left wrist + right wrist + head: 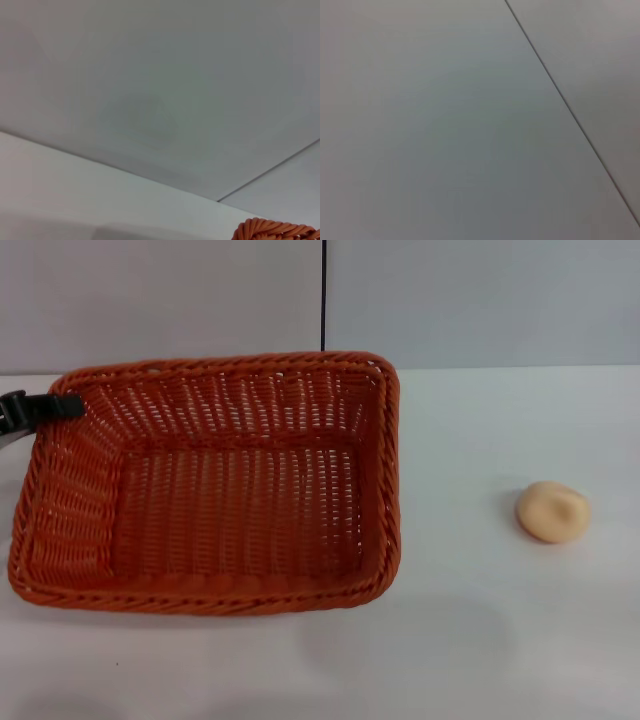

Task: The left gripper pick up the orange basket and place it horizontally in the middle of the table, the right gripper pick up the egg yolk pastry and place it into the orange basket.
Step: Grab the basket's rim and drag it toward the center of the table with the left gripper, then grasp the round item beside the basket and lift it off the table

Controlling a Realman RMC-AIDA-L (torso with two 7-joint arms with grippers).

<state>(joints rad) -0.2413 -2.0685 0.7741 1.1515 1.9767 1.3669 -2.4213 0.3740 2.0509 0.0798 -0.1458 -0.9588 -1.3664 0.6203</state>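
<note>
The orange basket (210, 485) sits tilted on the white table (480, 640), left of centre, with its long side running across the head view, and it holds nothing. My left gripper (66, 406) shows as a black claw at the basket's far left corner, its tip against the braided rim. A small piece of that rim (277, 231) appears in the left wrist view. The egg yolk pastry (553, 511), a pale peach lump with a shallow dimple, lies alone on the table well to the right of the basket. My right gripper is out of view.
A grey wall (480, 300) with a dark vertical seam (324, 295) stands behind the table. The right wrist view holds only a plain grey surface crossed by a thin diagonal line (570, 112).
</note>
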